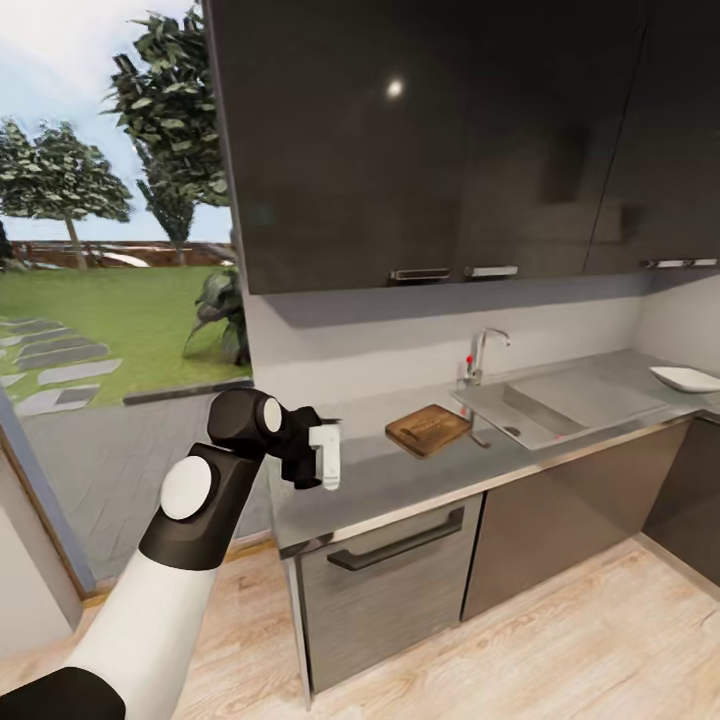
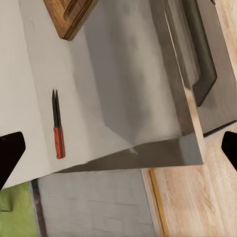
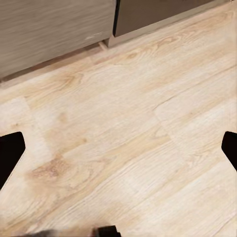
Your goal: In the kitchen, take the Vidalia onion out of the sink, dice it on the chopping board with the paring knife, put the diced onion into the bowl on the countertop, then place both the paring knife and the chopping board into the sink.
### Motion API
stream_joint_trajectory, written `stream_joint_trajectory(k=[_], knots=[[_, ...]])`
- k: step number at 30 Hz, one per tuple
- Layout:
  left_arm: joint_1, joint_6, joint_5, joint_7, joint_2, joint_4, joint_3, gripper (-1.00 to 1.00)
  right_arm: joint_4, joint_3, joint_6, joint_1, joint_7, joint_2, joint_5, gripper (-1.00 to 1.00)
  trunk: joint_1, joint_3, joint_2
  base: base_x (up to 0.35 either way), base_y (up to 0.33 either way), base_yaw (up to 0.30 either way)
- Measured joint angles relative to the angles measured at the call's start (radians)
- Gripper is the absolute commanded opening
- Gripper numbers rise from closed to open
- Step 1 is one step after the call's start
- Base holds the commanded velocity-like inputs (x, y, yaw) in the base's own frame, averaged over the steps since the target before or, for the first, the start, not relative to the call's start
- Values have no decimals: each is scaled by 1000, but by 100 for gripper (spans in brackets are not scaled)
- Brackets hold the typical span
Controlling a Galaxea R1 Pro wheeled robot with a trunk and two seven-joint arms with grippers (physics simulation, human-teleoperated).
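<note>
The paring knife (image 2: pixel 58 126), red handle and dark blade, lies flat on the grey countertop (image 1: pixel 400 480) near its left end. My left gripper (image 1: pixel 328 468) hovers above it, open and empty, its dark fingertips (image 2: pixel 10 153) spread wide. The brown chopping board (image 1: pixel 428 430) lies just left of the steel sink (image 1: pixel 545 405), and one corner of the board (image 2: pixel 69 17) shows in the left wrist view. The white bowl (image 1: pixel 688 378) sits far right on the counter. The onion is hidden from me. My right gripper (image 3: pixel 118 153) is open over the wooden floor.
The grey tap (image 1: pixel 482 352) with its red knob stands behind the sink. Dark wall cabinets (image 1: pixel 420 140) hang over the counter. A drawer with a dark bar handle (image 1: pixel 395 545) sits below the counter's left end. Left of that is a paved terrace and garden.
</note>
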Motion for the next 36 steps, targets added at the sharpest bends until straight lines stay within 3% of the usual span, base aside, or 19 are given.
stream_joint_trajectory(k=[13, 24, 31, 36], knots=[[0, 2, -1, 0, -3, 2, -47, 100, 0, 0, 0, 0, 0, 0, 0, 100, 0, 0, 0, 232, 70, 0], [0, 3, -4, 0, -11, 3, -59, 100, 0, 0, 0, 0, -1, 1, 0, 100, 0, 0, 0, 223, -241, 0], [0, 5, -6, 0, -11, 3, -97, 100, 0, 0, 0, 0, -1, 2, 0, 100, 0, 0, 0, 179, -295, 0], [0, 6, -6, 0, -11, 3, -101, 100, 0, 0, 0, 0, -1, 2, 0, 100, 0, 0, 0, 158, -308, 0]])
